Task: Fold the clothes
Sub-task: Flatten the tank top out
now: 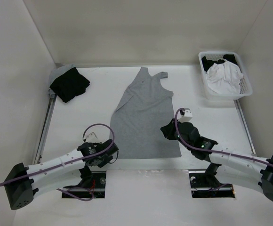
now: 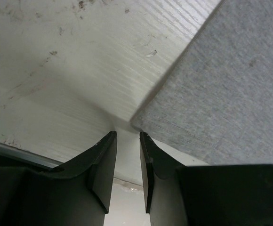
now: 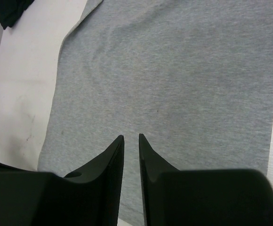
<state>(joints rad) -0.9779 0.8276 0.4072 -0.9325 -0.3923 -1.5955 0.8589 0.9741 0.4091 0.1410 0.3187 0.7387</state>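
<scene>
The clothes, a grey tank top [image 1: 146, 115], lie spread flat in the middle of the white table, straps toward the far wall. My left gripper [image 1: 110, 155] sits low at the near left hem corner; in the left wrist view the gripper [image 2: 128, 135] has its jaws slightly apart over bare table, with the tank top's corner [image 2: 221, 84] just beyond the right fingertip. My right gripper [image 1: 166, 130] hovers over the tank top's right edge. From the right wrist, that gripper [image 3: 131, 136] is narrowly open above the grey fabric [image 3: 174, 70], holding nothing.
A black garment [image 1: 69, 84] lies folded at the far left, also visible in the right wrist view [image 3: 9, 9]. A white basket [image 1: 221, 96] at the far right holds a white garment [image 1: 225, 77]. White walls enclose the table; a metal rail [image 2: 14, 150] runs along its left edge.
</scene>
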